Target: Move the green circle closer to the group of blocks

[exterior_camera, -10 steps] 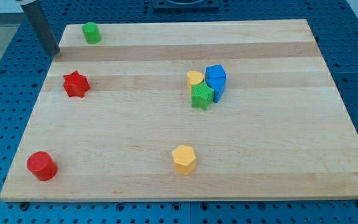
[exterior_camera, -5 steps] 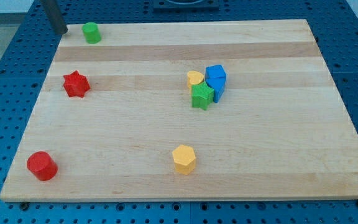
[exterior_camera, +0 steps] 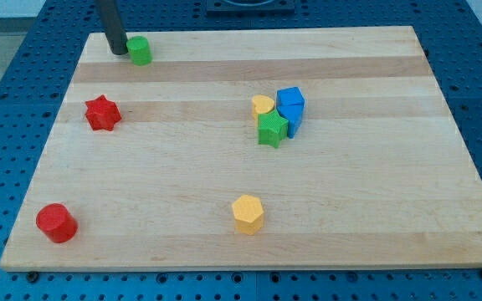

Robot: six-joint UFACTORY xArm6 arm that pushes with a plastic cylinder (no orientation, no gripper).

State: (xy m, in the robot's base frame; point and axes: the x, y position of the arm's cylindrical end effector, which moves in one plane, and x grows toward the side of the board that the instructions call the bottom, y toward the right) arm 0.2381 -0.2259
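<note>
The green circle point(exterior_camera: 141, 50) sits near the top left corner of the wooden board point(exterior_camera: 375, 192). My tip point(exterior_camera: 118, 51) is just left of it, touching or almost touching its left side. The group of blocks lies right of the board's centre: a yellow heart point(exterior_camera: 262, 104), a green star point(exterior_camera: 271, 130), a blue cube point(exterior_camera: 291, 99) and another blue block point(exterior_camera: 292, 119) pressed together. The green circle is far to the left of and above this group.
A red star point(exterior_camera: 102, 113) lies at the left, below the green circle. A red circle point(exterior_camera: 56, 222) sits near the bottom left corner. A yellow hexagon point(exterior_camera: 248, 214) lies at bottom centre. Blue perforated table surrounds the board.
My tip moved up and then right, from off the board's left edge to the green circle's left side. The green circle shifted a little to the right.
</note>
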